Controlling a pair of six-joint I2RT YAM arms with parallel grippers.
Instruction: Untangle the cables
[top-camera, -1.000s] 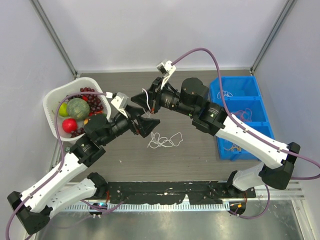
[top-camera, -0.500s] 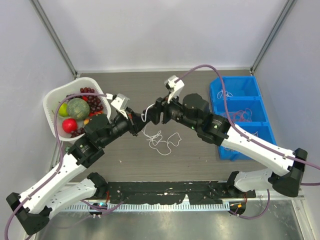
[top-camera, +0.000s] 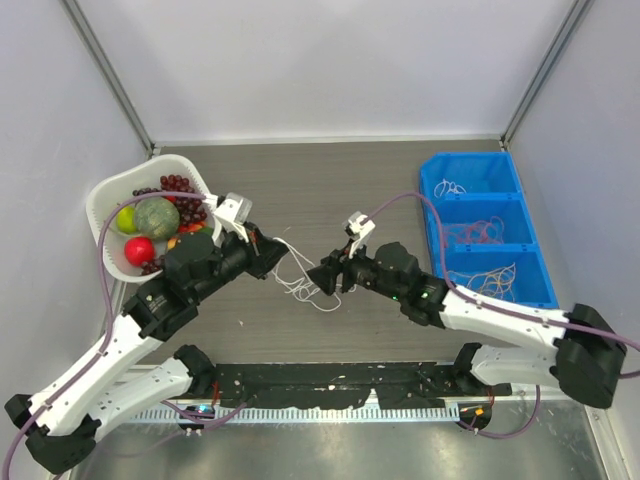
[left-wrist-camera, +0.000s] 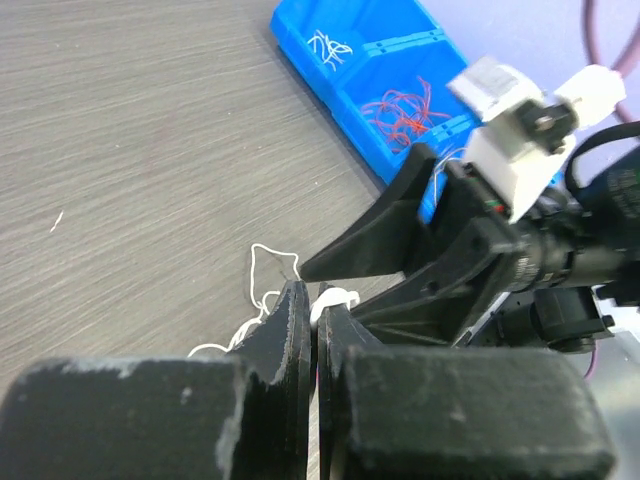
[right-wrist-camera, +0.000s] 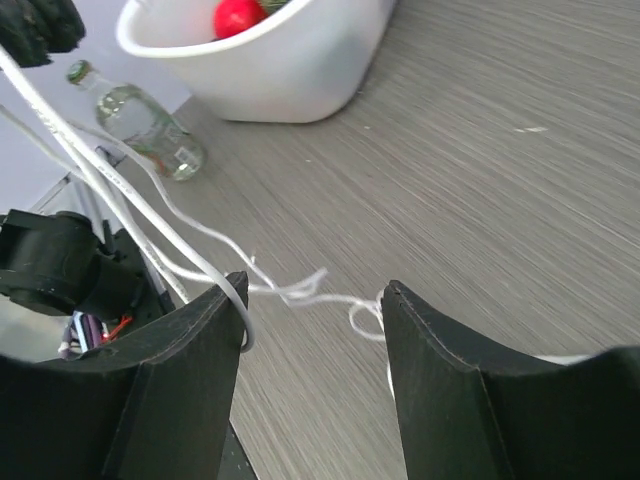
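Note:
A tangle of thin white cables (top-camera: 301, 287) lies on the wood-grain table between the two grippers. My left gripper (top-camera: 277, 257) is shut, with a loop of white cable (left-wrist-camera: 338, 297) pinched at its tips (left-wrist-camera: 315, 302). Strands trail from there down to the table (left-wrist-camera: 262, 268). My right gripper (top-camera: 325, 274) faces it from the right and stands open. In the right wrist view, white cable (right-wrist-camera: 300, 290) runs across the gap of the right gripper (right-wrist-camera: 312, 296) and one strand hooks round its left finger (right-wrist-camera: 205, 330). More cables, white (top-camera: 452, 187), red (top-camera: 476, 232) and yellowish (top-camera: 495, 276), lie sorted in the blue bin.
The blue three-compartment bin (top-camera: 436, 262) stands at the right. A white bowl (top-camera: 100, 205) of fruit sits at the left, close behind the left arm. A small glass bottle (right-wrist-camera: 150, 125) shows beyond the table's edge in the right wrist view.
The left gripper has shut on the white cable. The right gripper has opened, dropped lower and moved toward the near edge; the tangle now stretches between them.

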